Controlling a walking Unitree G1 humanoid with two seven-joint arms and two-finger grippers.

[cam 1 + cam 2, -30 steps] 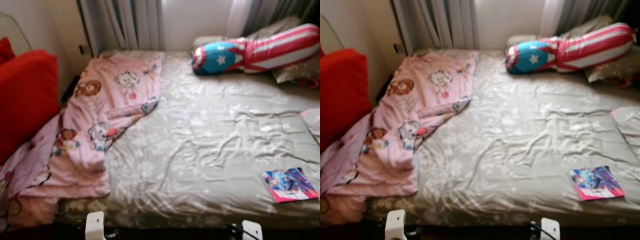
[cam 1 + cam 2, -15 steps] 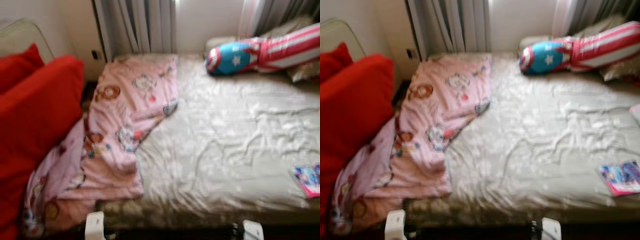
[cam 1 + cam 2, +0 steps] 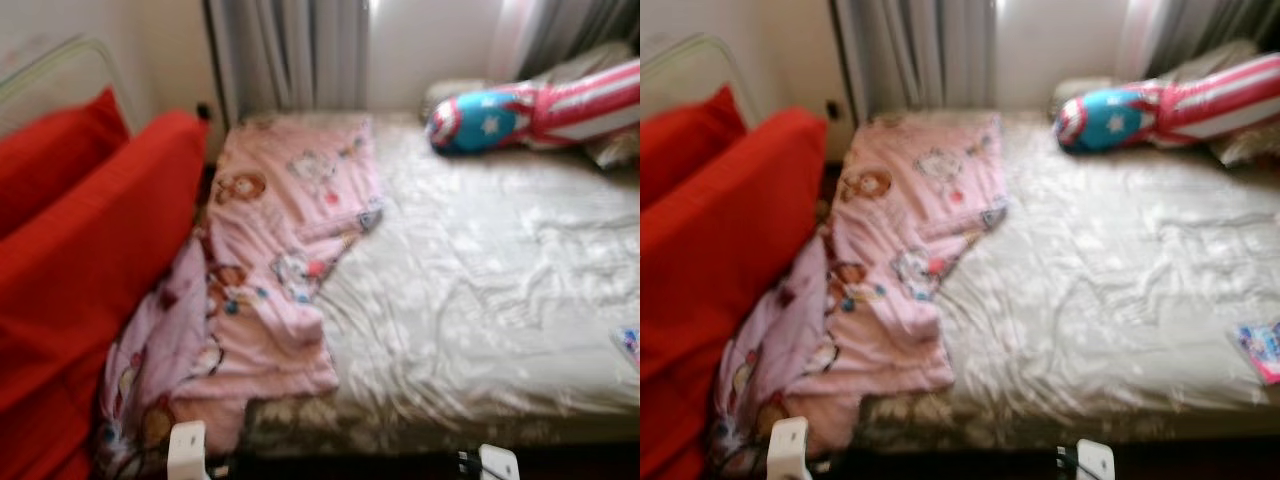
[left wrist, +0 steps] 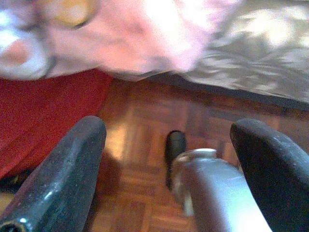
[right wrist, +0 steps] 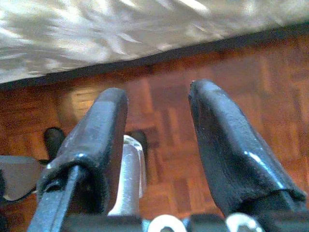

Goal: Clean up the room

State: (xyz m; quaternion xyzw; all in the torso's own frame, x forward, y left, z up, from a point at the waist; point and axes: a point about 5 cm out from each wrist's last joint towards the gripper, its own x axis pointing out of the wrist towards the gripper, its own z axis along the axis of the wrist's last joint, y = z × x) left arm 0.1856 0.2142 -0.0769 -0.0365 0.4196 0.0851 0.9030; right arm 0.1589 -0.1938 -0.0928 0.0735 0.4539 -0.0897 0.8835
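Pink blanket (image 3: pixel 285 250) bunched on bed (image 3: pixel 480 300) left side; both grippers (image 4: pixel 169 169) (image 5: pixel 159 145) hang low over floor, fingers parted, empty.

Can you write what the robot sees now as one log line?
scene: bed | pink blanket hanging off bed's left edge | red cushion beside | left gripper open, right gripper open, over floor

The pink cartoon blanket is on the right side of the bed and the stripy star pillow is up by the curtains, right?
Not quite. The pink cartoon blanket lies on the left side of the bed, spilling off toward the red cushions, as the left eye view shows. The stripy star pillow is indeed up by the curtains.
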